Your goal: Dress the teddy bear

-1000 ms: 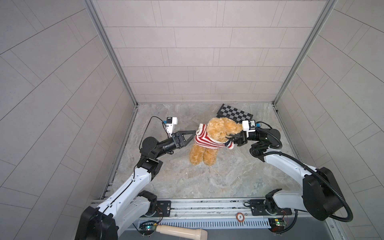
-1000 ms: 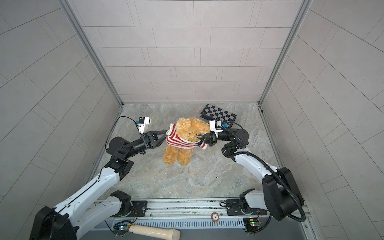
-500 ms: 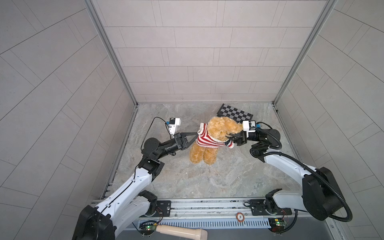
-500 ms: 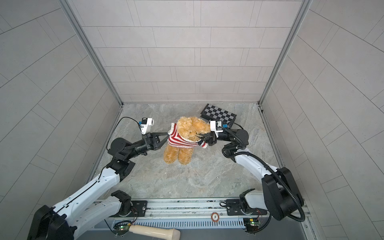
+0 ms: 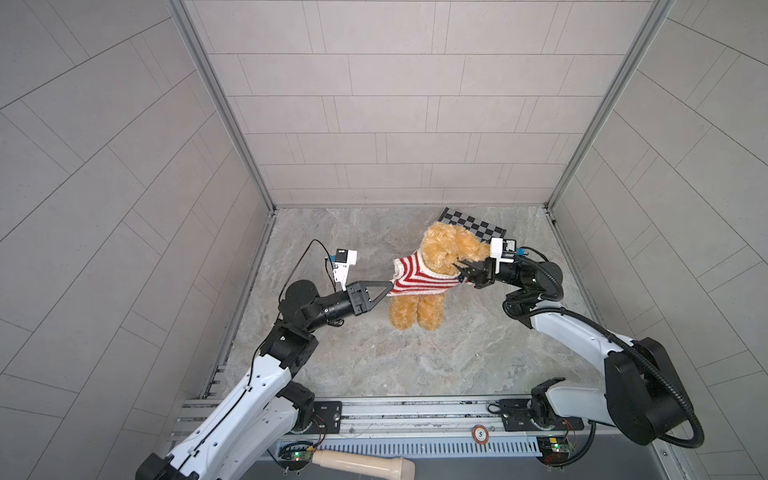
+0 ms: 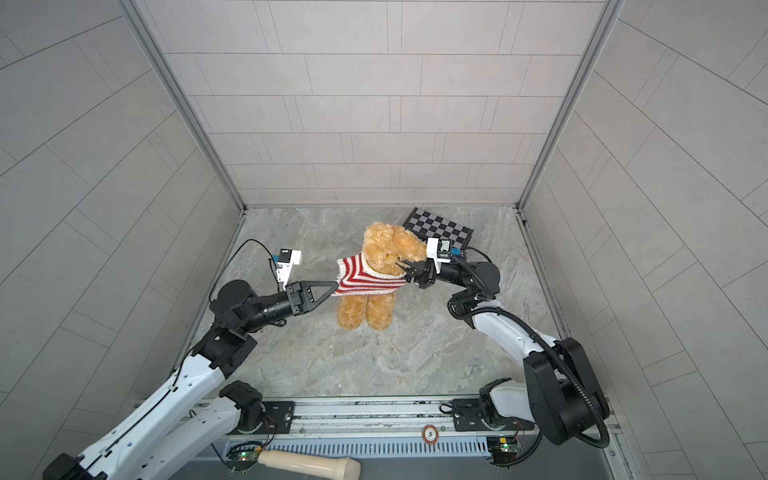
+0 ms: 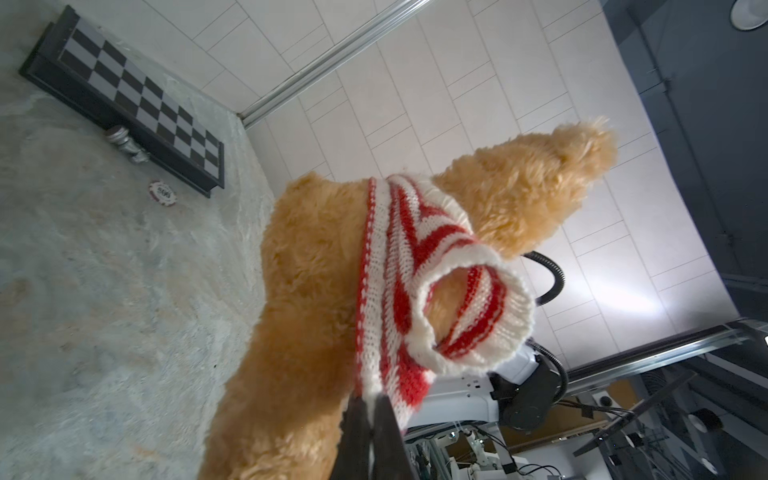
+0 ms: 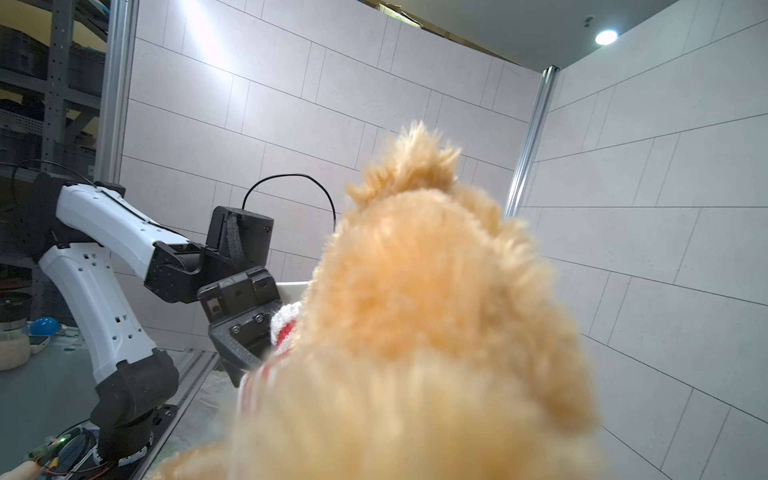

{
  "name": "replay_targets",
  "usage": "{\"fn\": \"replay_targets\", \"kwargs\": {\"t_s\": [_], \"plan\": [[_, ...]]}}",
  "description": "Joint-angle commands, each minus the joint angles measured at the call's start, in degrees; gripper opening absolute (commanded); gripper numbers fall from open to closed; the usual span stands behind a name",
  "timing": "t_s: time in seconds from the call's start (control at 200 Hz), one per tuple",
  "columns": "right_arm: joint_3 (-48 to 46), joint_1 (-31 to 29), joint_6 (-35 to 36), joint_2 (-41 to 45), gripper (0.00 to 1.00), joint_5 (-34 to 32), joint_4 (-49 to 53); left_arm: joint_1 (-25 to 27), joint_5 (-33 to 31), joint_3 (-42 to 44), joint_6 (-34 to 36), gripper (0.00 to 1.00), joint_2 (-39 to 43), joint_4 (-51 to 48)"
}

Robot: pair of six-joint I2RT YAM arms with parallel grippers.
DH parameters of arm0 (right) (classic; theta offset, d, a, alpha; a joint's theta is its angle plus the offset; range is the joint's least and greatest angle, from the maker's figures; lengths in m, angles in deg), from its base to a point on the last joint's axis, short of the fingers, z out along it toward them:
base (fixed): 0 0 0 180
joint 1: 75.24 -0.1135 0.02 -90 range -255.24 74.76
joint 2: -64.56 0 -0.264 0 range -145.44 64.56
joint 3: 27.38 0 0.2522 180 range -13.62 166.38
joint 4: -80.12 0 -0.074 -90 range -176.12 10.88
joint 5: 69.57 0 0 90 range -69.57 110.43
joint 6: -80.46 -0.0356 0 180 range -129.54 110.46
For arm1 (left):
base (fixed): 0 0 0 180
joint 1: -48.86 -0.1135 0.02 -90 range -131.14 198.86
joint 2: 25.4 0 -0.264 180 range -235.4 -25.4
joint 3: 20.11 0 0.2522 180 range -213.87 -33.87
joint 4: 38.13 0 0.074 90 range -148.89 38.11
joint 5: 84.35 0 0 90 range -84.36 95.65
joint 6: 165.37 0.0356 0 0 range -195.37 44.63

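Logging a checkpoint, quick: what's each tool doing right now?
Left tool: closed, pinching the sweater hem.
Right tool: closed on the teddy bear.

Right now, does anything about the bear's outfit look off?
Yes: the striped sweater sits askew on the teddy bear. One sleeve sticks out with no paw through it, and the shut left claw stretches the hem sideways.

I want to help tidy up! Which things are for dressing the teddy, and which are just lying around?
For the job: bear, sweater, left gripper pinching the sweater's hem, right gripper at the bear.
Just lying about: chessboard, chess piece, chip, wooden handle.
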State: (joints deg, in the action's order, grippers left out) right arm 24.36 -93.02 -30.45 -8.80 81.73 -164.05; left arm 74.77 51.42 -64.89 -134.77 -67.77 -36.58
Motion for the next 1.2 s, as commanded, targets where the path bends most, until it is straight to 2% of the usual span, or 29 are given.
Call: {"fn": "replay_targets", "kwargs": {"t_s": [0.0,0.285,0.37,0.491,0.511,0.591,0.661,0.736,0.766,0.796,0.866,0.896,1.026,1.111,1.191], "plan": [[0.97,1.36,1.61,1.87,0.00,-10.17,-3.46,0.36,1.70,0.96,7.22,0.00,0.18,-10.95],[0.70,0.50,0.43,2.53,0.00,-12.51,-3.46,2.39,1.20,1.31,14.75,0.00,-4.60,-15.52],[0.94,-0.03,0.34,2.10,0.00,-11.81,-3.55,2.38,2.04,1.47,12.44,0.00,-4.51,-10.75],[0.61,-0.59,1.30,2.26,0.00,-8.31,-3.48,2.34,3.76,0.95,8.00,0.00,-4.00,-0.77],[0.68,-0.63,1.11,2.19,0.00,-7.58,-3.46,4.27,3.83,0.49,8.03,0.00,-4.16,-0.22],[1.50,-0.74,0.04,1.83,0.00,-3.29,-3.53,5.77,4.26,-1.14,9.33,0.00,-5.12,-0.32],[2.15,-1.19,-0.58,1.58,0.00,0.20,-3.52,5.90,4.88,-2.88,13.01,0.00,-5.00,-5.21],[2.45,-1.38,-1.07,1.40,0.00,2.29,-3.46,5.82,2.27,-7.14,23.46,0.28,-2.24,-20.01],[2.45,-1.38,-1.04,1.53,0.00,2.81,-3.46,5.61,0.35,-9.25,27.84,0.36,-0.81,-26.63],[2.44,-1.38,-0.98,1.57,0.00,3.37,-3.46,5.20,-1.40,-10.95,31.41,0.40,0.73,-32.16],[2.52,-1.29,-0.96,1.73,0.00,4.52,-3.48,3.29,-2.43,-13.31,35.65,0.42,4.19,-39.62],[2.68,-1.21,-1.14,1.73,0.00,5.09,-3.46,0.45,-1.78,-13.72,36.43,0.43,5.62,-41.14],[3.81,-1.38,-2.56,1.38,0.00,7.38,-3.45,-3.46,-0.14,-16.77,39.71,0.39,8.37,-43.92],[4.04,-1.64,-2.87,1.77,0.00,7.60,-3.46,-3.85,-0.85,-19.45,40.79,0.18,6.31,-43.36],[4.12,-2.07,-3.41,2.33,0.00,7.52,-3.46,-3.86,0.61,-20.39,40.52,0.11,3.15,-41.42]]}}
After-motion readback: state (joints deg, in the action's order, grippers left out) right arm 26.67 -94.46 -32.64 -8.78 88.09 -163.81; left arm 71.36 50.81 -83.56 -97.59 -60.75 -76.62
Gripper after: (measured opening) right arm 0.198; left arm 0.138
